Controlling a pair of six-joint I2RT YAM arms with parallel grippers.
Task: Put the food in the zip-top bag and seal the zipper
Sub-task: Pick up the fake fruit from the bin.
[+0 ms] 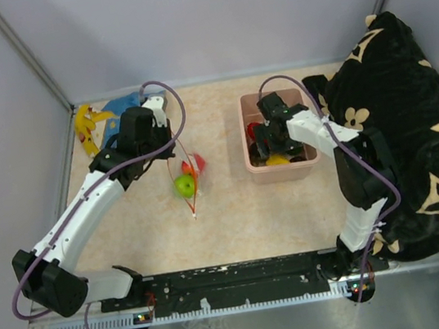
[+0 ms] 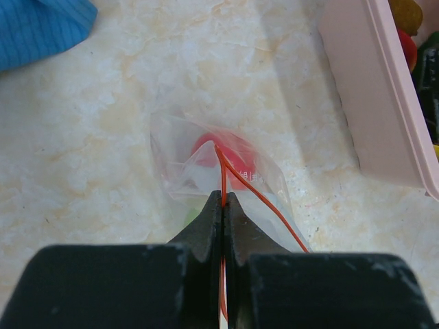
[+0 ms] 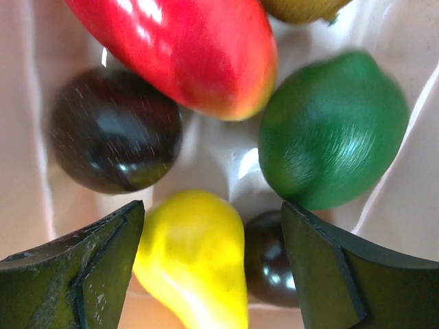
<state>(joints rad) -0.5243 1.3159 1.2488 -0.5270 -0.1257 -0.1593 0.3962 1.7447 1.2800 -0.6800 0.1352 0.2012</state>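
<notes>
Yellow glossy toy fruit [image 3: 192, 267] lies directly between the right gripper's [image 3: 211, 212] spread fingers; left gripper [image 2: 224, 200] pinches the clear bag's [image 2: 178, 161] red-orange zipper strip [image 2: 260, 197].

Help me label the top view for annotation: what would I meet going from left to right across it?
Yellow banana toy → blue cloth → zip-top bag → pink tub → black floral blanket.

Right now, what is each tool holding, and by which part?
Left tool pinches the bag by its zipper; right tool is open, holding nothing.
</notes>
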